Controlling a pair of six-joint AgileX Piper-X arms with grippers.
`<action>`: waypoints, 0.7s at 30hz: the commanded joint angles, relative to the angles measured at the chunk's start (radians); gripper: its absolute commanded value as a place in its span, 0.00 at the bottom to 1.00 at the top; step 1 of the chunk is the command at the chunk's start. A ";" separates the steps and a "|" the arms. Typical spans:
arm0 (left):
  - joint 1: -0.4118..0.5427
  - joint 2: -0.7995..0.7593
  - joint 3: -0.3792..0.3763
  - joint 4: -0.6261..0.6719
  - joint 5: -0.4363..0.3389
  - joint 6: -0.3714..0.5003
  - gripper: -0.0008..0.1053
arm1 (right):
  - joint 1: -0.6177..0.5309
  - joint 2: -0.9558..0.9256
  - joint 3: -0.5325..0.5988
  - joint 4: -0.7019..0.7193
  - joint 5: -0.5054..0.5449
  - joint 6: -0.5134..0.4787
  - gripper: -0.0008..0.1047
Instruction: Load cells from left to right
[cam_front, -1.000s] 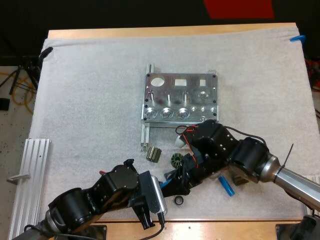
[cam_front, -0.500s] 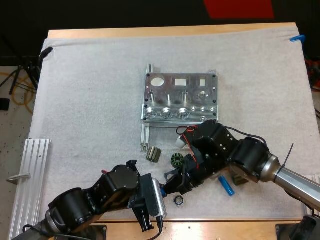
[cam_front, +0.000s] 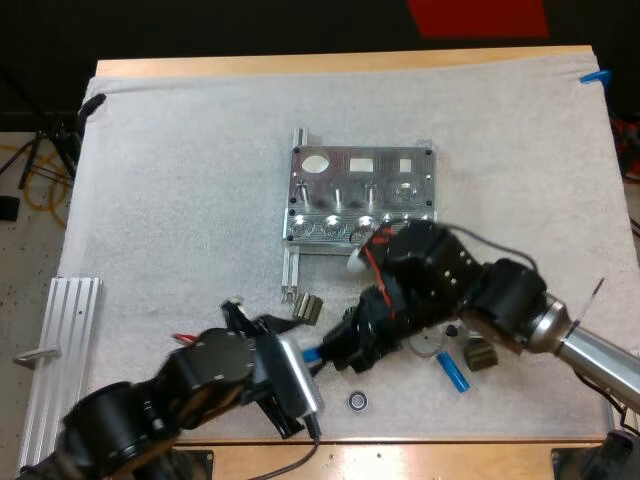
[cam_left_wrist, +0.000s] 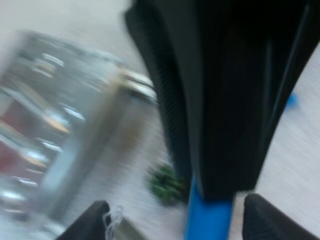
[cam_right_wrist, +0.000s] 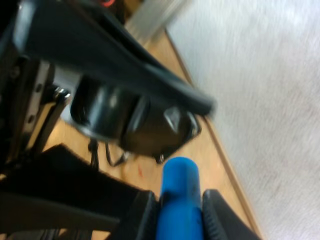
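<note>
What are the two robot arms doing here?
The right gripper pinches a blue cylinder and holds it at the left gripper, whose fingers stand open on either side of it. It looks like a hand-over, near the front edge of the mat. The metal fixture sits farther back, and a second blue cylinder and small dark parts lie on the mat.

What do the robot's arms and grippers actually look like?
The left arm and right arm are built from chunky, rounded black segments. The right one joins a smooth silver tube farther back. The left gripper and right gripper each have two black fingers.
</note>
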 joint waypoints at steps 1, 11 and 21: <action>0.014 -0.046 -0.014 -0.012 -0.074 -0.017 0.55 | -0.030 -0.013 -0.052 0.058 0.045 -0.028 0.01; 0.319 -0.227 -0.014 -0.018 0.007 -0.009 0.55 | -0.165 -0.002 -0.201 0.306 0.301 -0.161 0.01; 0.733 -0.242 -0.014 0.053 0.384 -0.028 0.55 | -0.189 0.231 -0.407 0.524 0.642 -0.238 0.01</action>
